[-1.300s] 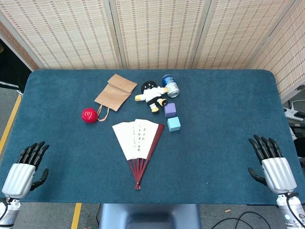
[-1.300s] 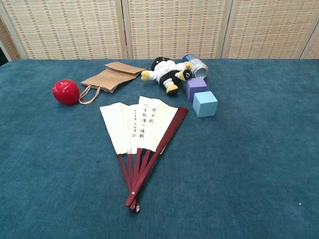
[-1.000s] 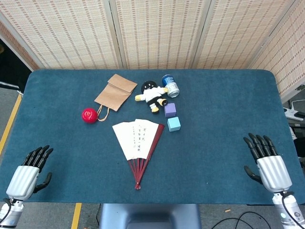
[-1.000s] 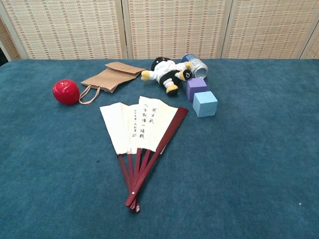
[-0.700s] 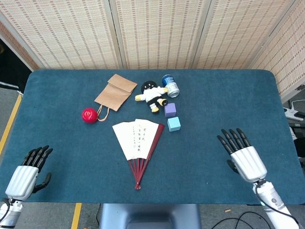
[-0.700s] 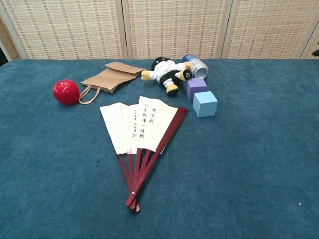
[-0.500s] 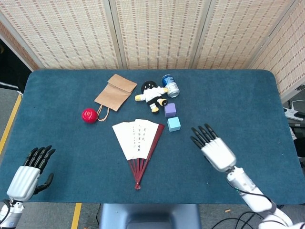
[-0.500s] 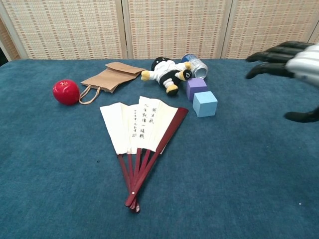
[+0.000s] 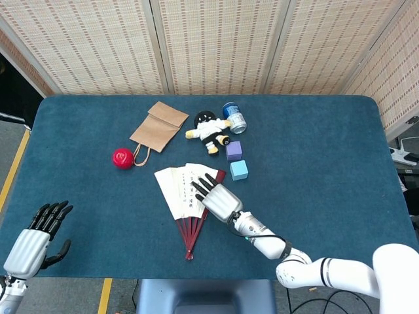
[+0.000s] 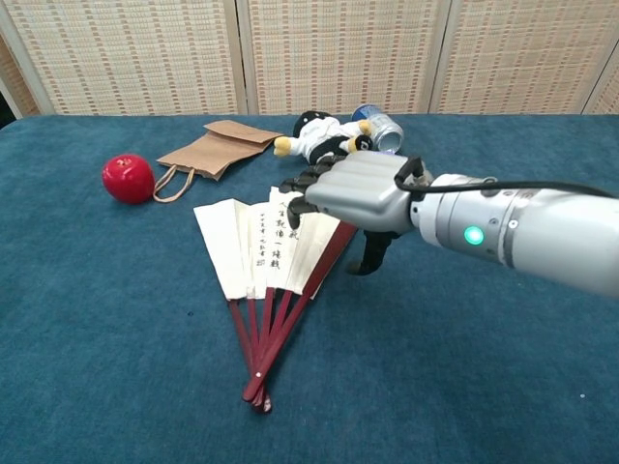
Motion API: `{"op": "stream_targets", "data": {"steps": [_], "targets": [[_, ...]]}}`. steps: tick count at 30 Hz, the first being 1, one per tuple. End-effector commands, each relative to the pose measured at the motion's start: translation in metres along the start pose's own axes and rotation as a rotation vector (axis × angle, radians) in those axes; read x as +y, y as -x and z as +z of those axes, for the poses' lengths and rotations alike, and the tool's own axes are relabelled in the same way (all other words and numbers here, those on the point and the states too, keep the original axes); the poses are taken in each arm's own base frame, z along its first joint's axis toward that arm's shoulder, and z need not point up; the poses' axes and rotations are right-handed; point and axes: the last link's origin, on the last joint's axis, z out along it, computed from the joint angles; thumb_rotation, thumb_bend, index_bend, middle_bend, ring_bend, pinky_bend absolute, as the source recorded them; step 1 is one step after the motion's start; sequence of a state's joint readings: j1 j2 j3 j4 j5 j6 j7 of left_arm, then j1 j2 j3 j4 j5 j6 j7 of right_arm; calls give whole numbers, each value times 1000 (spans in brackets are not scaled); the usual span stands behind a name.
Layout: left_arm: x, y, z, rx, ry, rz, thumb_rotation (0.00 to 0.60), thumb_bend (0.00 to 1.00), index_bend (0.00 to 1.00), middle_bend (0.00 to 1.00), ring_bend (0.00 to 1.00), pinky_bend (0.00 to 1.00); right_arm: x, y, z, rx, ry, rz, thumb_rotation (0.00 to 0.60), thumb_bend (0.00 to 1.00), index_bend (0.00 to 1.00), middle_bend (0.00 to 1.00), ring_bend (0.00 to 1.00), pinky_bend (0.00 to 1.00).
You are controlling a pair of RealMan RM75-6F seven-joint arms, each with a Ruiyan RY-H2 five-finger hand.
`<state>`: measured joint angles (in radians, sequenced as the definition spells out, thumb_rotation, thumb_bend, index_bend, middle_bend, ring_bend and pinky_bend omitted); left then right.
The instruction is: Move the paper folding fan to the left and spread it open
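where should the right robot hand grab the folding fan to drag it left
Probably the bundled red ribs near the pivot, coming from above. The fan lies flat and half open, so the paper leaf is thin and creasable, while the ribs converge into one firm bunch. The right robot hand hovers over the leaf's right edge.

Cream fan (image 9: 177,190), dark red ribs; red ball (image 9: 122,157); teal table (image 9: 314,144).

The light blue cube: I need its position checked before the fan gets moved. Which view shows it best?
The head view: the light blue cube sits in plain sight beside the paper folding fan, clear of the right hand. In the chest view that hand blocks it completely.
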<state>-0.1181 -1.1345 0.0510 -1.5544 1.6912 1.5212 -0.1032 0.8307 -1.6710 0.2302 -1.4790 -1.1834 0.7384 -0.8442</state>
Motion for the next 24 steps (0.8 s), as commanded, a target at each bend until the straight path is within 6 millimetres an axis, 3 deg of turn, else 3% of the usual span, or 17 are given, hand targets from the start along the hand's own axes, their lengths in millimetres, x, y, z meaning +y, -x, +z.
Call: {"op": "stream_targets", "data": {"steps": [1, 15, 24], "targets": [[-1, 1, 2, -1, -6, -1, 600, 469, 0, 0, 0, 25, -5, 16, 10, 13, 42, 6, 600, 194, 289, 0, 0, 0], [3, 9, 9, -20, 34, -2, 600, 461, 0, 0, 0, 31, -8, 60, 32, 162, 89, 187, 600, 194, 378, 0, 0, 0], [-1, 14, 12, -45, 7, 17, 600, 462, 0, 0, 0, 33, -14, 68, 40, 233, 93, 257, 600, 194, 414, 0, 0, 0]]}}
